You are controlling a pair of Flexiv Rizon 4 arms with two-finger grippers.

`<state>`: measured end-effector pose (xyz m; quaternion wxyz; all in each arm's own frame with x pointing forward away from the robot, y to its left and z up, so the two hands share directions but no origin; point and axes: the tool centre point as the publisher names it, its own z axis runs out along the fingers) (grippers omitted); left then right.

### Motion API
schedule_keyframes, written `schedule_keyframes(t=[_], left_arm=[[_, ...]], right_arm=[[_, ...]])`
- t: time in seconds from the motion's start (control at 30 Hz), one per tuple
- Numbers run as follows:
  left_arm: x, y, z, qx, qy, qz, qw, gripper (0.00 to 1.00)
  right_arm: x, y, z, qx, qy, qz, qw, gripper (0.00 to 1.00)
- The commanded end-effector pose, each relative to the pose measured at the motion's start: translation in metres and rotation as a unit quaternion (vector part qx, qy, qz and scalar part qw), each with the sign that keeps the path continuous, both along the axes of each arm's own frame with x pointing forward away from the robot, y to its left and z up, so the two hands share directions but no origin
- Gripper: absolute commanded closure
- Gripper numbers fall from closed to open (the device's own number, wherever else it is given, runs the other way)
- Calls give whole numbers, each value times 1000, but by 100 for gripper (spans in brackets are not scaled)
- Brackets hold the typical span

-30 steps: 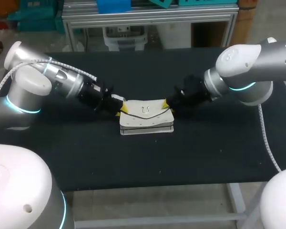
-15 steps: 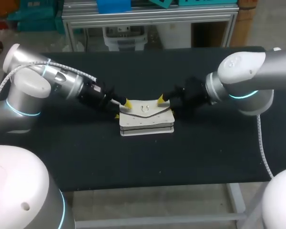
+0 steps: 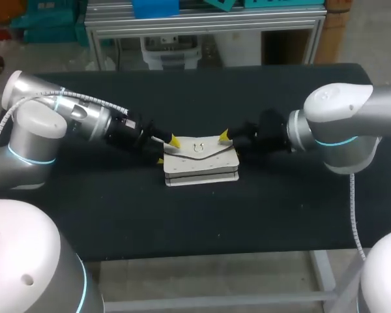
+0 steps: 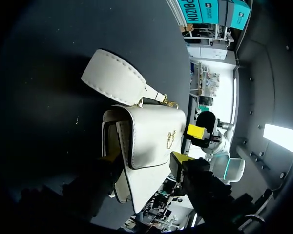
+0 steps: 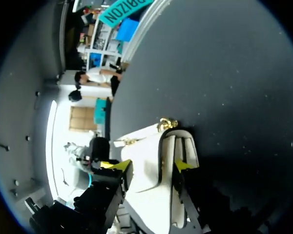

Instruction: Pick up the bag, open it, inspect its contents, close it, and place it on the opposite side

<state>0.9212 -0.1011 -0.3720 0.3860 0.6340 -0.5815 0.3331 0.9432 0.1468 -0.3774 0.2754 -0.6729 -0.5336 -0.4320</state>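
As the left gripper (image 3: 167, 150) closes its still-parted fingers around the bag's left end, the bag (image 3: 201, 160) stays flat on the surface (image 3: 202, 215) at mid-frame. The right gripper (image 5: 151, 165), also apart, straddles its right end. Neither clamps it, so lifting seems still ahead.

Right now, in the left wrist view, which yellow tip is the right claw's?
The farther tip, past the white handbag's far end; the nearer tip is the left claw's.

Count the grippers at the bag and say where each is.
2. The left gripper is at the left end of the bag; the right gripper at its right end.
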Motion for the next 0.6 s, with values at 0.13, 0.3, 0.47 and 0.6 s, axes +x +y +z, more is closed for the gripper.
schedule_keyframes(t=[0.13, 0.3, 0.47, 0.6], left_arm=[[0, -6, 6, -5, -9, 1, 1000, 41], [0, -6, 9, -1, -14, 0, 1000, 92], [-1, -5, 8, 2, -13, 2, 1000, 90], [-2, -3, 7, 8, -12, 4, 1000, 53]], right_arm=[[-6, 4, 16, 17, -23, 4, 1000, 100], [-6, 6, 12, 12, -27, 19, 999, 100], [-6, 4, 4, 7, -10, 29, 999, 100], [-3, 3, -3, -1, 17, 63, 998, 56]])
